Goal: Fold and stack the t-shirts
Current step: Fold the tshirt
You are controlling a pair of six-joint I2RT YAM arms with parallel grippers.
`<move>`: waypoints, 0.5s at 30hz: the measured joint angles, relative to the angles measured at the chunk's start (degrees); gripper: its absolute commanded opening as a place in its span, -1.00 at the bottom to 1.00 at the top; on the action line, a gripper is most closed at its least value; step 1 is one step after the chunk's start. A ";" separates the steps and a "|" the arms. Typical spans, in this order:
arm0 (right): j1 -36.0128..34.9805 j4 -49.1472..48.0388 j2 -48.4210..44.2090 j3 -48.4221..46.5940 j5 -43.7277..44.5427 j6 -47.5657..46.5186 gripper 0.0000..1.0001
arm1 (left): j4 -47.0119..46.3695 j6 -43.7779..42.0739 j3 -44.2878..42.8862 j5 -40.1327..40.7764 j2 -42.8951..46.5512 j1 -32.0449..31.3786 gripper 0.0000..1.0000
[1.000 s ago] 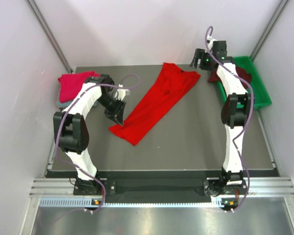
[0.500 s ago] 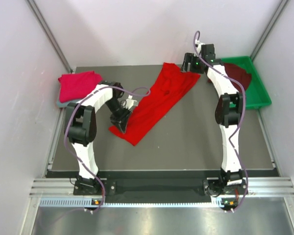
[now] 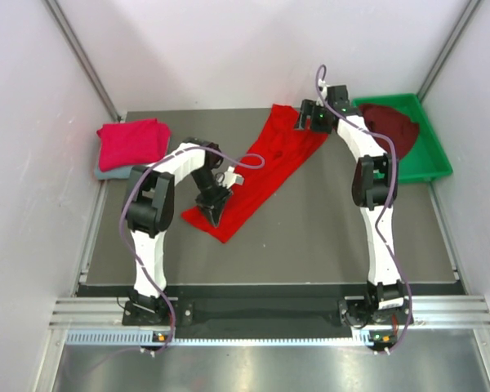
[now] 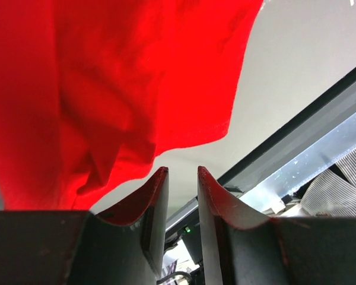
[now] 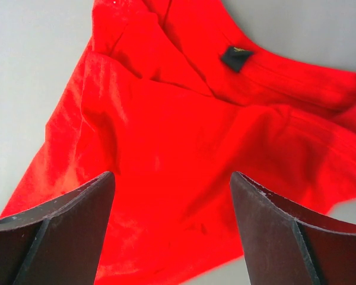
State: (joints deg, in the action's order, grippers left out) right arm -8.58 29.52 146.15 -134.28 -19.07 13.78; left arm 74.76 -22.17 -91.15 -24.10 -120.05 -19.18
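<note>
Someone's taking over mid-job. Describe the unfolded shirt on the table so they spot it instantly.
On the dark table, a bright red t-shirt lies across the middle as a long diagonal strip. The crimson-pink shirt at the far-left edge is folded and the dark maroon shirt sits in the green tray; only this one is spread out.

Clearance: near and middle-right table open, far side crowded.
Bare table [image 3: 327,229] runs right of and nearer than the red t-shirt [image 3: 265,163], which lies diagonally across the centre. The left arm [image 3: 159,175] bends over its near end, the right arm [image 3: 374,175] over its far end. The folded crimson-pink shirt [image 3: 132,143] blocks the far-left corner, and the green tray [image 3: 433,167] takes the far-right edge.
</note>
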 measured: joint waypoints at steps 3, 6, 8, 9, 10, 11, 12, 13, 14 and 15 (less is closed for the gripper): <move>-0.28 -0.66 1.70 -1.20 -0.74 0.85 0.58 | 0.00 0.81 -0.52 0.42 -1.05 -0.90 -0.38; -0.52 -1.05 3.23 -2.08 -1.31 1.57 0.58 | 0.00 1.55 -0.96 1.07 -2.47 -1.86 -0.39; -0.61 -1.18 4.17 -2.78 -1.68 2.08 0.58 | 0.00 2.25 -0.98 1.36 -3.58 -2.49 -0.38; -0.61 -1.33 4.61 -3.10 -1.79 2.40 0.58 | -0.02 2.62 -0.98 1.53 -4.09 -2.78 -0.38; -0.61 -1.46 5.16 -3.45 -2.03 2.67 0.58 | -0.04 2.91 -0.98 1.66 -4.48 -3.06 -0.38; -0.61 -1.77 5.44 -3.89 -2.25 3.08 0.58 | -0.09 3.23 -0.98 1.81 -4.90 -3.39 -0.38; -0.61 -1.92 5.46 -3.91 -2.32 3.39 0.58 | -0.13 3.52 -0.98 1.97 -5.16 -3.61 -0.38; -0.61 -1.97 5.46 -3.96 -2.51 3.67 0.58 | -0.17 3.78 -0.98 2.16 -5.49 -3.91 -0.38; -0.61 -2.03 5.46 -4.04 -2.64 4.00 0.58 | -0.17 4.00 -1.01 2.36 -5.79 -4.24 -0.38; -0.59 -2.08 5.64 -4.26 -2.84 4.35 0.58 | -0.15 4.13 -1.05 2.54 -6.16 -4.59 -0.38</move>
State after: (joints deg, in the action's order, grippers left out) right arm -9.17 27.44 151.79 -138.54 -21.91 18.13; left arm 74.61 -18.04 -92.20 -21.56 -126.21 -23.77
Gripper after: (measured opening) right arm 0.792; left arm 0.307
